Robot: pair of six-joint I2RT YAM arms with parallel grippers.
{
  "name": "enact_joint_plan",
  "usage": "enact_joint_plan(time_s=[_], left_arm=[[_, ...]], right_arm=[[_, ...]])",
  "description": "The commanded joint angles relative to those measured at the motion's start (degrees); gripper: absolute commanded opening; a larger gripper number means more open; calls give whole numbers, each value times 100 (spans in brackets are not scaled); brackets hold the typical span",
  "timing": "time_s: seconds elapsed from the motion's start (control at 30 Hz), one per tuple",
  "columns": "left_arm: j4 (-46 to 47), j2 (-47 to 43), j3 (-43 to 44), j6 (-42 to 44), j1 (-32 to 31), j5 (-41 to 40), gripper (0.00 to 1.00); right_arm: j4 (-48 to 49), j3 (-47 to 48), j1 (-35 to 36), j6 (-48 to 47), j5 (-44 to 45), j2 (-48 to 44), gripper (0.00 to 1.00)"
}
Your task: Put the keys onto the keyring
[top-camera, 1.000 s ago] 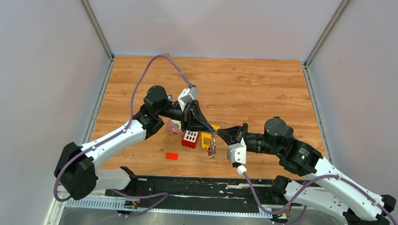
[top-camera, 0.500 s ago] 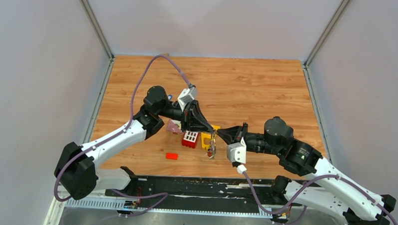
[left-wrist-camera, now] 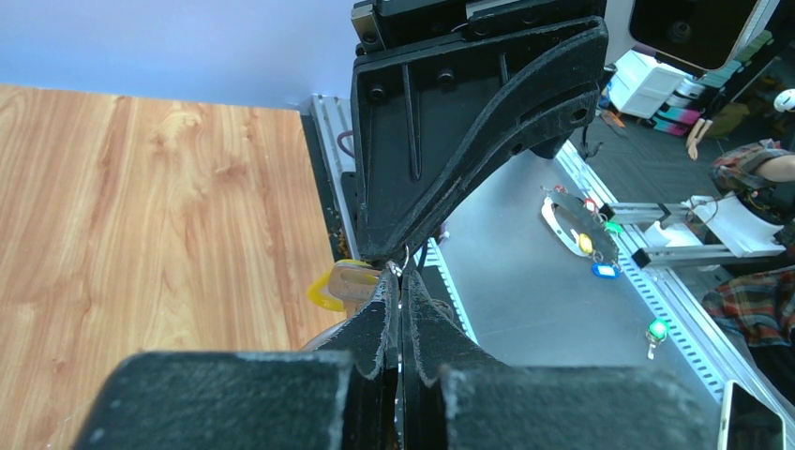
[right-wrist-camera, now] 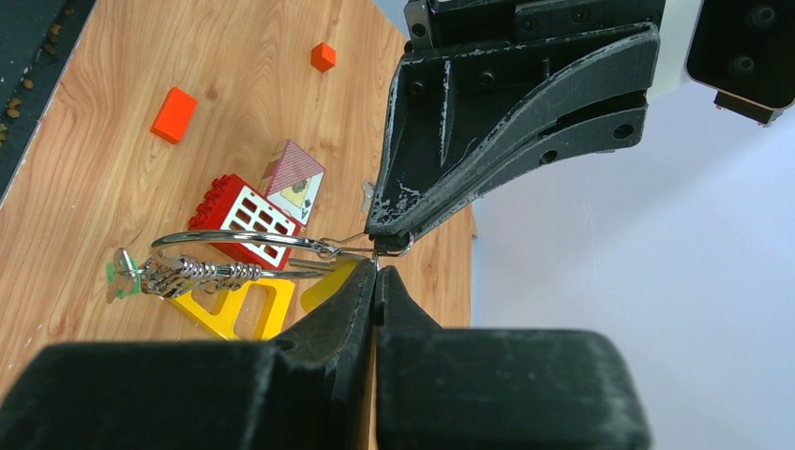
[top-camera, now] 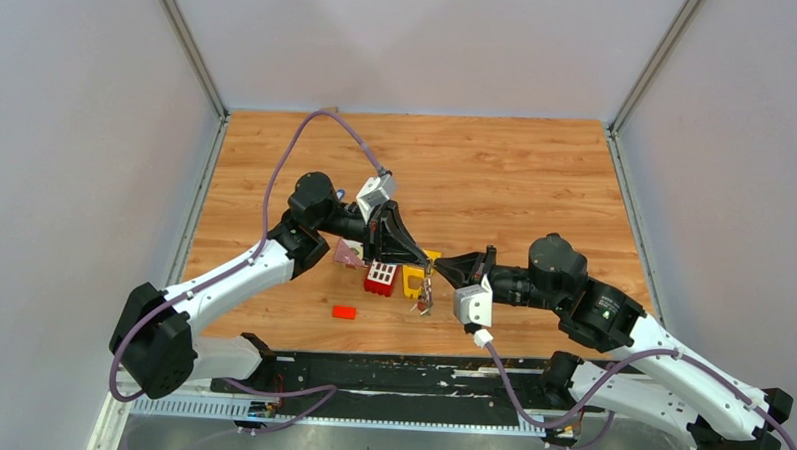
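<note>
The keyring (right-wrist-camera: pixel 246 242) is hanging just above the yellow triangular frame (right-wrist-camera: pixel 211 314), where it was a second ago. Almost nothing is changing across that second.

The worktop (top-camera: pixel 536 180) is carrying the same scatter. Both arms are keeping their pose, the left arm (top-camera: pixel 243 270) reaching in from the frame's left and the right arm (top-camera: pixel 611 318) from its right. The left jaws and right jaws are both staying pinched tight. They are meeting tip to tip over the frame with the ring's wire caught at their tips, so each seems to be gripping the ring itself.

The red-and-white block (right-wrist-camera: pixel 246 211) is lying just beside the frame on its left, and the small red block (top-camera: pixel 344 311) is sitting further left and nearer the arms. One of the keys (right-wrist-camera: pixel 119 272), green-headed, is dangling off the ring's far end on a coiled link and hardly swaying.

Judging by this stillness, the arms are pausing in the fine work of parting the wire. No fresh key is being offered, so the threading is not advancing.
</note>
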Motion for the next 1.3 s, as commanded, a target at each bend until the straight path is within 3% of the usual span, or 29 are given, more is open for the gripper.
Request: enact_joint_plan(time_s=[0.0,1.0,1.27], left_arm=[[292,21,-47,-19,-112,-9,0],[264,-15,-133,-52,-174,26,0],[619,-13,-175,-348,-176,14,0]], right_arm=[[500,51,77,65,4,22,0],[907,-157,199,-58,455,-39,0],[1048,-303,243,-142,547,-49,0]])
